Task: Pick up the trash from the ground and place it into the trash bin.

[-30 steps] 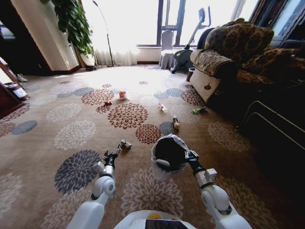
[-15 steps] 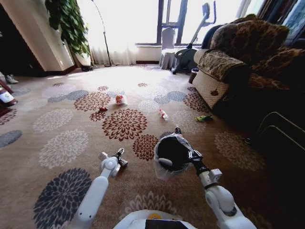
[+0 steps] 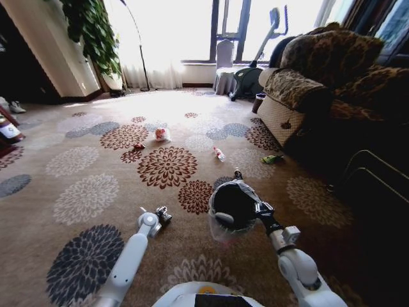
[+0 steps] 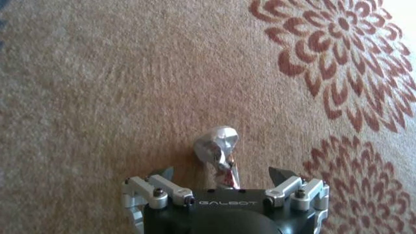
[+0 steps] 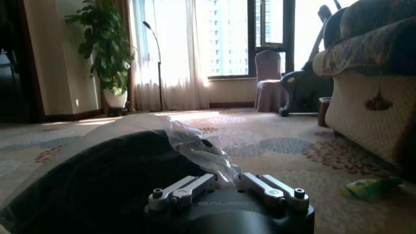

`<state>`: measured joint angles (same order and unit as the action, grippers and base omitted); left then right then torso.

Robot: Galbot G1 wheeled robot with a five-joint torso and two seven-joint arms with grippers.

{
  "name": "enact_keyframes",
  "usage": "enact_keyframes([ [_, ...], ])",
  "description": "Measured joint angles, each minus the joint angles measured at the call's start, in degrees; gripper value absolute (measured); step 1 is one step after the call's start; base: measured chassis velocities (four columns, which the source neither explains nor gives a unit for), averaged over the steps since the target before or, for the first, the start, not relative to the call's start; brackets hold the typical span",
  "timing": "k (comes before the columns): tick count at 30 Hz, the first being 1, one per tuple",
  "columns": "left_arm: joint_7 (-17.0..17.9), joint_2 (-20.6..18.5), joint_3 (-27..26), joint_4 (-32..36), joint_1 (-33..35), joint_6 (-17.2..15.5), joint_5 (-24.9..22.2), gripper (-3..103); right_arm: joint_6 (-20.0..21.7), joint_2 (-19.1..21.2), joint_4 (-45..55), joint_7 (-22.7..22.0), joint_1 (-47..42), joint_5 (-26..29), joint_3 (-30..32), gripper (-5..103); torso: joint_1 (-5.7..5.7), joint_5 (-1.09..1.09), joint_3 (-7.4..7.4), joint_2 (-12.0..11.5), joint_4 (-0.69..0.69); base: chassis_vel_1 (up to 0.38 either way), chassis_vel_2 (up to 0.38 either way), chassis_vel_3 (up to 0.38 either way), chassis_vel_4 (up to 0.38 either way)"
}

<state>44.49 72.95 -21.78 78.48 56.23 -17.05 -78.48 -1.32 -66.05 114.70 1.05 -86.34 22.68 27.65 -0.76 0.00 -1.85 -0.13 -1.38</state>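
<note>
On the patterned carpet (image 3: 83,192) just ahead of the robot, the left gripper (image 4: 224,181) hangs low with jaws spread, straddling a crumpled silvery wrapper (image 4: 218,146) lying between its fingertips, ready for closing. The right gripper (image 5: 224,187) is clamped on the rim of the bag-lined trash bin (image 3: 233,203), holding it alongside, presumably for a short drop.

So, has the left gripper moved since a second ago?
Yes: left gripper has advanced toward the crumpled wrapper lying on the carpet, open jaws now flanking it.
</note>
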Motion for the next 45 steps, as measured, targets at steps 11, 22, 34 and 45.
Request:
enact_keyframes([
  [11, -2.30, 0.62, 0.36, -4.70, -2.14, -0.92, 0.76, 87, 0.26, 0.77, -0.19, 0.00, 0.31, 0.69, 0.03, 0, 0.00, 0.00, 0.00, 0.01, -0.01, 0.000, 0.000, 0.000, 0.000],
  [22, -4.55, 0.83, 0.18, -5.22, -1.69, -0.73, 1.05, 55, 0.26, 1.09, -0.27, 0.00, 0.38, 0.82, -0.28, 0, 0.00, 0.00, 0.00, 0.01, -0.01, 0.000, 0.000, 0.000, 0.000],
  [34, -6.47, 0.94, 0.30, -5.66, -1.38, -0.59, 1.30, 27, 0.26, 1.05, -0.24, 0.00, 0.40, 0.85, -0.20, 0, 0.00, 0.00, 0.00, 0.01, 0.00, 0.000, 0.000, 0.000, 0.000],
  [45, -14.49, -0.88, -0.20, 1.54, 5.07, 3.71, 8.27, 5, -0.05, 0.90, -0.80, -0.01, 1.13, 1.36, -0.51, 0, 0.00, -0.02, 0.00, 0.01, 0.01, 0.000, 0.000, 0.000, 0.000],
])
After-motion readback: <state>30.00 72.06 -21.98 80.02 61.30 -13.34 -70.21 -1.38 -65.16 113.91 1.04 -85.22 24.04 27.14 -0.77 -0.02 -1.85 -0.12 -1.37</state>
